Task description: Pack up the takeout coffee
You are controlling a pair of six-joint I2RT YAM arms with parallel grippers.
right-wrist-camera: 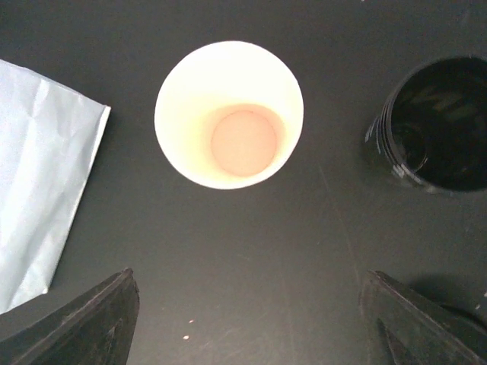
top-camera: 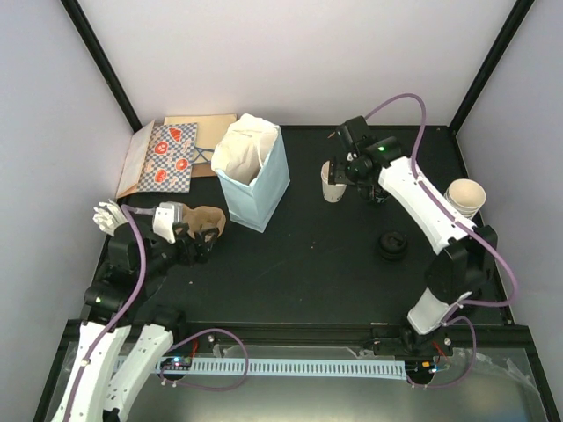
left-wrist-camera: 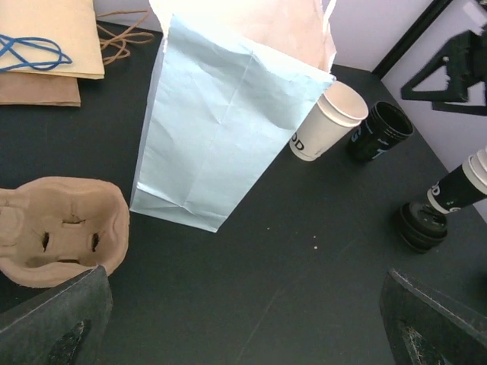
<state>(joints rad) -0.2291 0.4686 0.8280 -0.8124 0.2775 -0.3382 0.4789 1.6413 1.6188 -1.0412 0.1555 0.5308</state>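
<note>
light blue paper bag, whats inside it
Only creased white paper shows in the open mouth of the light blue paper bag; lining or stuffing, I cannot tell. It covers everything lower down, so whether anything is packed in there cannot be seen.

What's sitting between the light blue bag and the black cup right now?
A lidless white paper cup, standing upright with its mouth open, sits between the light blue paper bag and the black cup. The right wrist view shows this most clearly.
</note>
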